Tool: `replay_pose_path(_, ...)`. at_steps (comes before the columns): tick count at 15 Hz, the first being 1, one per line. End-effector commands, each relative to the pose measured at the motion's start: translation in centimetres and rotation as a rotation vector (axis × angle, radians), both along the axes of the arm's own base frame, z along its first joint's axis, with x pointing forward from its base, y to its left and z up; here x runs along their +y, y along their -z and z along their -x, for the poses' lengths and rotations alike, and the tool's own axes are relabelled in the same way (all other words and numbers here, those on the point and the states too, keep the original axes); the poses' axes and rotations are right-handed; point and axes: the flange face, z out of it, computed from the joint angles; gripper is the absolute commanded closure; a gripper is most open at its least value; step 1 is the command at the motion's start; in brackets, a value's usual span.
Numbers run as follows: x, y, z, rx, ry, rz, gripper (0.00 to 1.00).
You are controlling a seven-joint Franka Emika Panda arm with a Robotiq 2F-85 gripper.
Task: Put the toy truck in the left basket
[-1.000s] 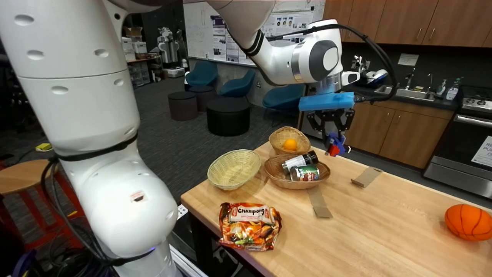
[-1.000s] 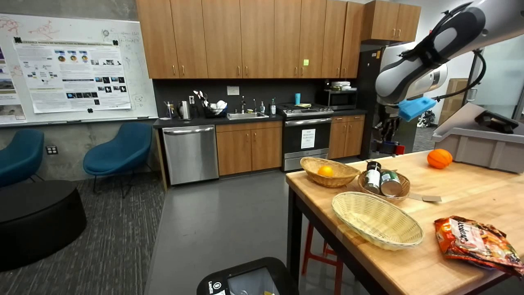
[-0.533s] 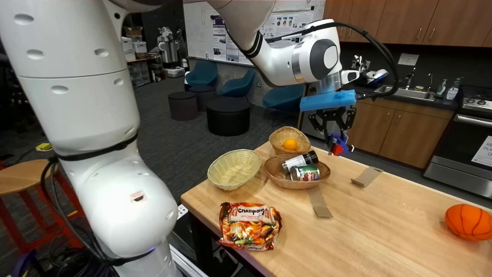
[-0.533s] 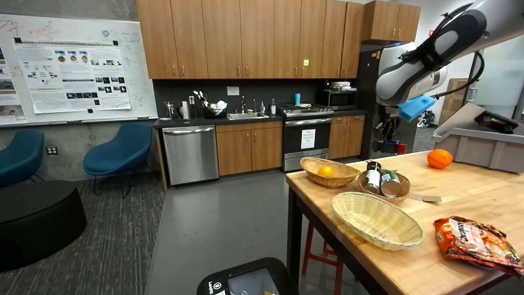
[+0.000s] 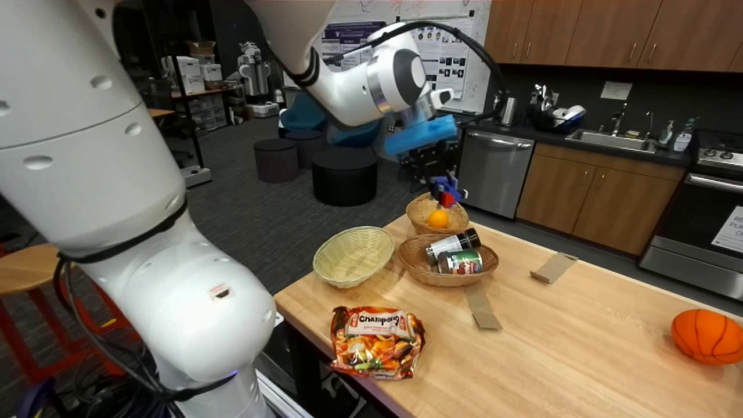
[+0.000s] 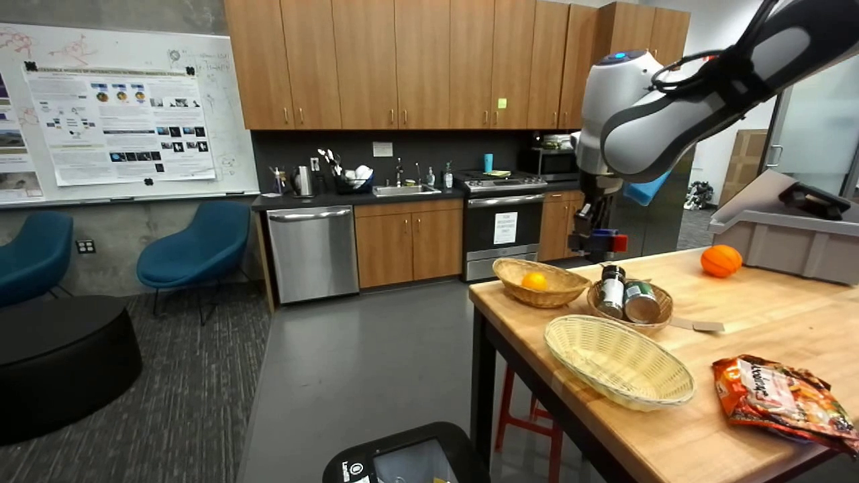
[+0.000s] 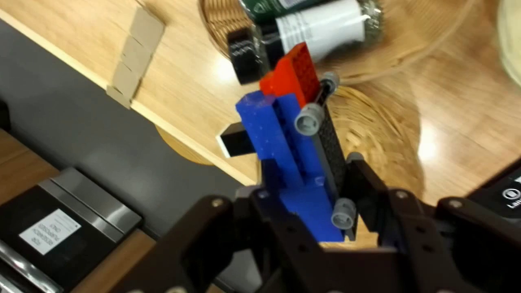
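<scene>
The toy truck, blue with a red end, is held in the air above the table; it shows in both exterior views (image 5: 453,188) (image 6: 602,241) and large in the wrist view (image 7: 268,126). My gripper (image 7: 311,171) is shut on its blue body, with a finger on each side. The left basket, pale straw and with nothing in it, stands near the table's corner in both exterior views (image 5: 353,255) (image 6: 621,365). Only its rim shows at the right edge of the wrist view (image 7: 511,36). The truck is apart from it, higher and farther back.
A brown basket (image 5: 450,278) with two jars stands beside the pale basket. Another tan basket (image 6: 537,295) with an orange lies behind, under the truck in the wrist view. A snack bag (image 5: 377,342), an orange ball (image 5: 708,335), cardboard strips (image 5: 554,267) and a grey bin (image 6: 792,248) are on the table.
The arm has swung my gripper and the held truck toward the baskets, leftward in both exterior views. The truck stays gripped. The baskets, bag and ball have not moved.
</scene>
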Motion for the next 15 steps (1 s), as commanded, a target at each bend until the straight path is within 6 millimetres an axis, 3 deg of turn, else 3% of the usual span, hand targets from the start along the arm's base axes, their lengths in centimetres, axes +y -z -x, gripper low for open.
replay_pose_path(1,8.9,-2.0,3.0,-0.036,-0.092,0.023,0.78)
replay_pose_path(3,13.6,-2.4,4.5,-0.040,-0.095,0.037,0.78)
replay_pose_path(6,15.0,-1.1,5.8,-0.010,0.029,0.088,0.78)
replay_pose_path(9,13.0,1.7,7.2,0.074,0.164,0.126,0.78)
replay_pose_path(12,9.7,4.2,7.8,0.183,0.212,0.135,0.78)
replay_pose_path(15,7.5,5.4,8.1,0.250,0.229,0.118,0.78)
